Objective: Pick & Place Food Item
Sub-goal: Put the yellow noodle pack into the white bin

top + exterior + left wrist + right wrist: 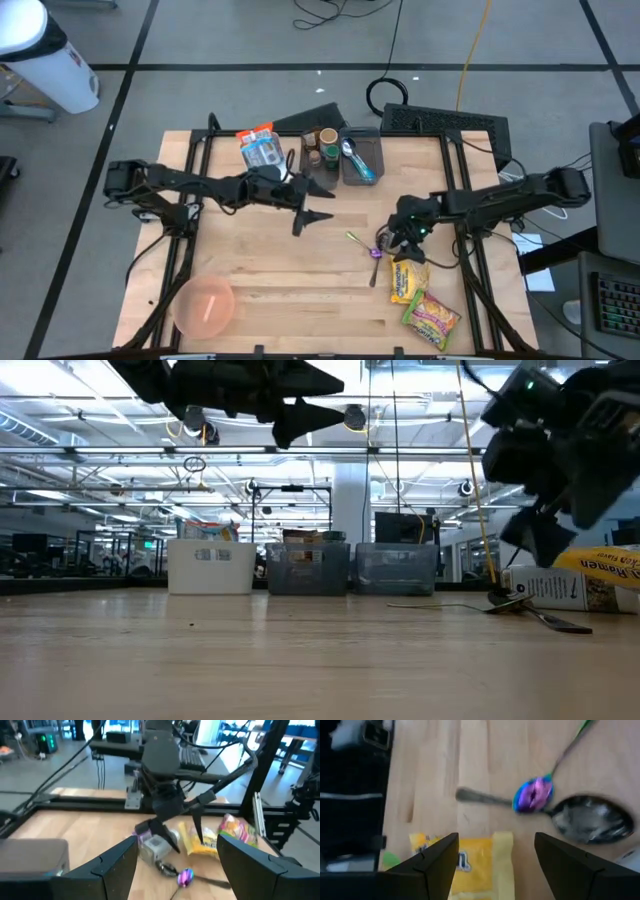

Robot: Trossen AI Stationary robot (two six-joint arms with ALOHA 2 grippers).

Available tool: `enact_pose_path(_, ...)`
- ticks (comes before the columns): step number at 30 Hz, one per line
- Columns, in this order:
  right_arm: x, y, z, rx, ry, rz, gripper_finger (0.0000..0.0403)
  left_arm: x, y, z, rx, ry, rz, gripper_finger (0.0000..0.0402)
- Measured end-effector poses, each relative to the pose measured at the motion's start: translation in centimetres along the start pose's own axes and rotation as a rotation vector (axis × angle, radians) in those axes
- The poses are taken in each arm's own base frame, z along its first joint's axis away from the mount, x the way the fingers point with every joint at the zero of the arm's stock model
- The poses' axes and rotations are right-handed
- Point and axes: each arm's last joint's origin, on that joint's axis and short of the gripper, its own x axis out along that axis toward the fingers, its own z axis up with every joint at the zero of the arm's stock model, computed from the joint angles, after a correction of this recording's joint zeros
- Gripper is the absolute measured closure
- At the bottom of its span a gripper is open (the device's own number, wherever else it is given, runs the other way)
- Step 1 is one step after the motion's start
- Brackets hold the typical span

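In the high view, the pink bowl [205, 305] is sitting nearest you at the table's front left, round and translucent, well apart from everything else; the right gripper [398, 247] is hovering just above the yellow ramen pack [407, 279], fingers spread, which I judge is your line-up for the pick, while a second, crinkled packet [432, 317] is lying just in front of it. The left gripper [313, 212] is waiting mid-table, fingers spread and holding nothing, clear of the bins [358, 155] at the back. In the low view the ramen pack [590, 580] is tilted up off the table at right with a metal spoon [535, 611] beside it. In the left wrist view you are looking across at the right gripper [182, 834] hanging over the glossy pack [202, 840]. In the right wrist view the fingers [439, 861] are straddling the pack's [480, 862] top edge, with the shiny spoon [590, 822] and an iridescent purple spoon [535, 795] near.
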Motion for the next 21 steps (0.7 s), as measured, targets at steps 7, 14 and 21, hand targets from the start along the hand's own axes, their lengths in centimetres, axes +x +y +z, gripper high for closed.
enact_pose_path(7,1.7,-1.0,-0.3,0.004,0.097,0.015,0.0149,0.1,-0.4,-0.2,0.002,0.019,-0.013,0.0128)
enact_pose_path(14,1.7,-1.0,-0.2,0.024,0.100,0.082,0.0161,0.1,-0.5,-0.3,-0.001,0.031,-0.007,0.0128)
enact_pose_path(21,1.7,-0.9,-0.3,0.050,0.109,0.104,0.0246,0.1,-0.5,-0.5,-0.007,0.050,-0.006,0.0128)
